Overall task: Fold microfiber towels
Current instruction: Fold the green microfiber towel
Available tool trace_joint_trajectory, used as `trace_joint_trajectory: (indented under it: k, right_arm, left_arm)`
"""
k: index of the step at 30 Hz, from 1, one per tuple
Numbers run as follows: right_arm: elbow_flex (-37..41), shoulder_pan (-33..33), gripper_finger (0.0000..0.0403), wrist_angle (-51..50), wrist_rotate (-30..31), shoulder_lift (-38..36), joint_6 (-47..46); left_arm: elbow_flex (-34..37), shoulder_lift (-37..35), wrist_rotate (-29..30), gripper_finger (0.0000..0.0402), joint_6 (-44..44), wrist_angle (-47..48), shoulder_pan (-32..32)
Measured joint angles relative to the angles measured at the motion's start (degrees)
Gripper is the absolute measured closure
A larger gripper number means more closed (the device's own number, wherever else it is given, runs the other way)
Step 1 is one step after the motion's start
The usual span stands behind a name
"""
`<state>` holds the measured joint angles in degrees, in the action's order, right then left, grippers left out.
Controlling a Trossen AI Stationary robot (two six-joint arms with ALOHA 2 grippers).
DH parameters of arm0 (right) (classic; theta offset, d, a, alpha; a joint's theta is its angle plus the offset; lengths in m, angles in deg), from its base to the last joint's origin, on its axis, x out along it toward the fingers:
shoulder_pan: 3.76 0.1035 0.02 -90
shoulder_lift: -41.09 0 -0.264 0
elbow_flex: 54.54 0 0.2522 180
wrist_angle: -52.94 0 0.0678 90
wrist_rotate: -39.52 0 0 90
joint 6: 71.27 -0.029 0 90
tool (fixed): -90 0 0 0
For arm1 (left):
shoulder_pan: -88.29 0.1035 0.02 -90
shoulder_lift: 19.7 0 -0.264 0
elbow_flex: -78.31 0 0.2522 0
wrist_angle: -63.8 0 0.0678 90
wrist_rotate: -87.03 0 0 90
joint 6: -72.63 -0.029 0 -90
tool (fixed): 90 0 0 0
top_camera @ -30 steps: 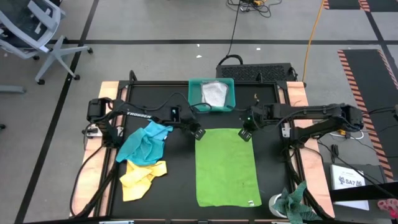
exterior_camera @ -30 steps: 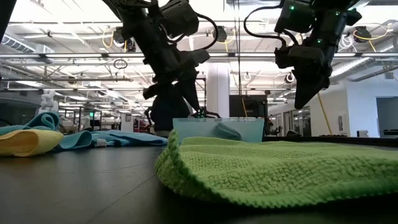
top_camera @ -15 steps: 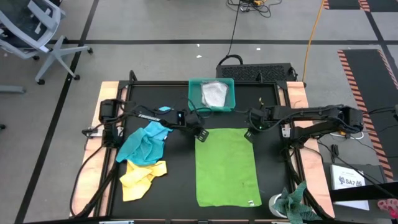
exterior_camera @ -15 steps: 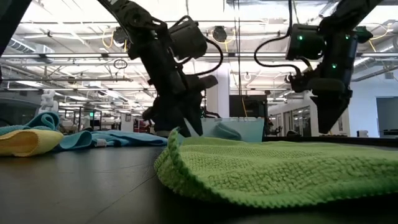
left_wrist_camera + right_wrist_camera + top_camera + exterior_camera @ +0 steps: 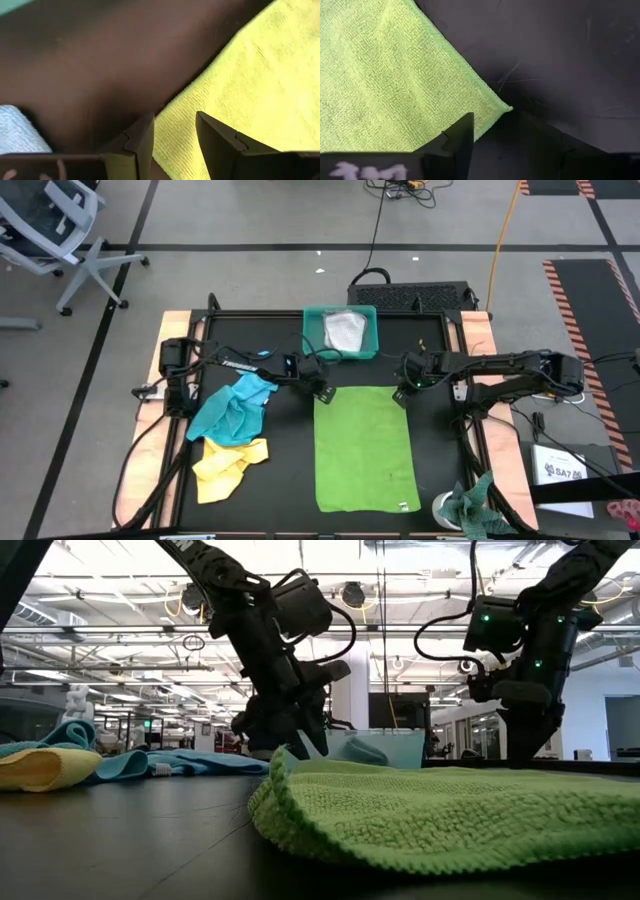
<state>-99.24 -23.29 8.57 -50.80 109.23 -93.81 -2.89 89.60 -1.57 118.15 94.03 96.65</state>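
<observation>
A lime green microfiber towel (image 5: 365, 445) lies spread flat mid-table. My left gripper (image 5: 175, 137) stands open over its far left corner (image 5: 320, 392), one finger over the cloth and one over bare table. My right gripper (image 5: 512, 135) is open low over the far right corner (image 5: 505, 107), which lies between its fingers. A turquoise towel (image 5: 232, 408) and a yellow towel (image 5: 228, 465) lie crumpled at the left. A pale grey towel (image 5: 345, 330) sits in the teal tray (image 5: 312, 340). My left gripper points steeply down at the green towel's far left edge (image 5: 170, 112); I cannot tell whether its fingertips touch the cloth. My right gripper points steeply down around the far right corner; whether its fingertips touch the cloth or the table, I cannot tell.
The teal tray stands just beyond the green towel at the table's far edge. A mottled green-and-white rag (image 5: 470, 505) lies at the near right corner. Bare black tabletop (image 5: 290, 480) shows between the green towel and the crumpled towels.
Both grippers have come down toward the green towel's two far corners, the right one a little farther. The towel has stayed flat and in place.
</observation>
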Motion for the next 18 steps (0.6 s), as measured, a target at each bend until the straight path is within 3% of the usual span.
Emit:
trace_joint_trajectory:
  k: [18]
  right_arm:
    - [0.8,-1.5,0.0252,1.7,0.2,0.0,2.3]
  left_arm:
    - [0.0,0.0,0.1,0.0254,-0.5,5.9,-0.1]
